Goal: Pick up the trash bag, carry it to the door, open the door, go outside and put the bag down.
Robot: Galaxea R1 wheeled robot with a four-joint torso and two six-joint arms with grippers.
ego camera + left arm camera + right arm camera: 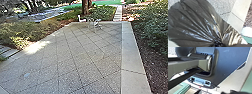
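Clearly, there is broad open room on the paving (85, 57), which runs from the near side to the far edge. A pale concrete border (128, 45) bounds it on the right, with a mulch bed (155, 70) and dense shrubs (155, 25) just beyond. On the left, the paving's edge slants inward towards the far end beside low planting (27, 32), and long slabs (7, 51) meet that side nearer in. At the far edge, light outdoor furniture (95, 24) stands right of centre, near the tree trunks (85, 7); a narrow path (118, 13) leads away at far right.

The left arm's wrist is angled down over the paving and border. Its gripper (218, 44) is clamped on the gathered neck of the black trash bag (193, 22), whose folds fan out from there. The right wrist faces the robot's own body; I cannot tell whether the right gripper is apart or together.
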